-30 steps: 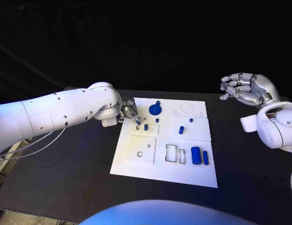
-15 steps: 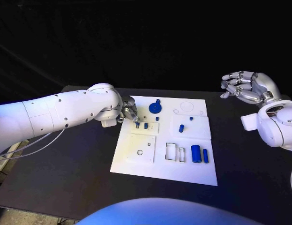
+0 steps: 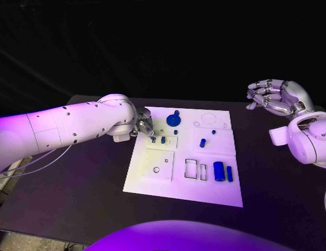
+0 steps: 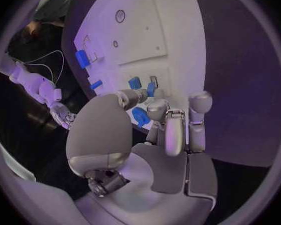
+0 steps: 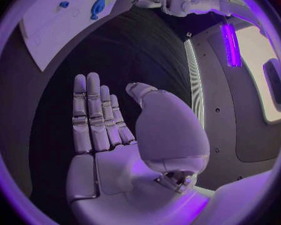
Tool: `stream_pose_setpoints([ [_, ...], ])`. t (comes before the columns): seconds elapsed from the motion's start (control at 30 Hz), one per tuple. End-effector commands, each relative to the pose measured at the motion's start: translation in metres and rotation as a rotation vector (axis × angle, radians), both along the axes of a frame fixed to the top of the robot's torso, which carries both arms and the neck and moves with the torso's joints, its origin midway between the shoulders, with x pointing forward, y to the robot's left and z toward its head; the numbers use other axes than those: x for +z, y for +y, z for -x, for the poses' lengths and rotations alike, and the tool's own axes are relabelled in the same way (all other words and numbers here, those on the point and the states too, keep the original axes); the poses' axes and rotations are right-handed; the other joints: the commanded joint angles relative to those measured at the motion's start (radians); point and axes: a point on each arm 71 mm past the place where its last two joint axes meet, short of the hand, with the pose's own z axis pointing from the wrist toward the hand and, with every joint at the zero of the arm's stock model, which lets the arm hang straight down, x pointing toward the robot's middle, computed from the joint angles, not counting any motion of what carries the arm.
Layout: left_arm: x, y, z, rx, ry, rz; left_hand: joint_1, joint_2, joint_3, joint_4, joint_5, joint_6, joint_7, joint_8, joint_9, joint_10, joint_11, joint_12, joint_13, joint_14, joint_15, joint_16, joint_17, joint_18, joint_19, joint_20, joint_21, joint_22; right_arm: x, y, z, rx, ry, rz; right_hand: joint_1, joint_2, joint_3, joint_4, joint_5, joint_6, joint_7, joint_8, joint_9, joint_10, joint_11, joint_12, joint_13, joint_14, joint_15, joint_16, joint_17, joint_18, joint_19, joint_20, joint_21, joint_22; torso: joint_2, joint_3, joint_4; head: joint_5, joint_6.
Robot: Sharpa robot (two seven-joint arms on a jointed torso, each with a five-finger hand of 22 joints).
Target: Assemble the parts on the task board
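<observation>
Left hand [image 3: 142,127] at the task board's [image 3: 163,180] far-left edge, fingertips [image 4: 154,106] down among small blue parts [image 4: 135,83]; whether it pinches one, cannot tell. Right hand [image 3: 276,98] raised off the dark surface [image 3: 80,183], empty, fingers loosely apart.

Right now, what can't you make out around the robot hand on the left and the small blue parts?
- Head view: left robot hand fingertips; contact with the blue parts unclear.
- Left wrist view: the part behind the fingers is half covered; held or not, cannot tell.
</observation>
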Motion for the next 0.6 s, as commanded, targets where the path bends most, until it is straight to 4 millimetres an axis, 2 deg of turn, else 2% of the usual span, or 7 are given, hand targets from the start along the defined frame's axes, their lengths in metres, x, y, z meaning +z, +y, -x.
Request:
stream_pose_setpoints([
  [0.03,-0.0013,-0.0021,0.0009,-0.020,0.005,-0.026,-0.001,0.009,0.160,-0.151,0.007,0.025,-0.021,0.006,0.024,0.004,-0.002,0.005,0.000,0.073,-0.006,0.004,0.148,-0.001,0.006,-0.002,0.004,0.001,0.0004,0.0008,0.0003,0.007,-0.008,-0.002,-0.001,0.006,-0.001,-0.005,0.001,-0.008,0.053,0.007,-0.001,-0.008,0.000,0.006,-0.001,0.005,0.004,-0.006,0.001,0.010,0.005,0.005,-0.007,-0.001,0.000,-0.0004,0.0002,0.000,-0.002],
  [0.6,-0.0035,-0.0049,0.0034,-0.039,0.023,-0.032,-0.003,0.009,0.164,-0.152,0.007,0.024,-0.022,0.008,0.025,0.003,-0.002,0.005,-0.002,0.073,-0.007,0.004,0.148,-0.001,0.005,-0.003,0.004,-0.001,0.0003,0.0007,0.0002,0.007,-0.008,-0.002,-0.001,0.006,-0.001,-0.005,0.001,-0.008,0.053,0.007,-0.001,-0.008,0.000,0.006,-0.001,0.005,0.004,-0.006,0.001,0.010,0.005,0.005,-0.007,-0.001,0.000,-0.0003,0.0005,-0.001,-0.004],
])
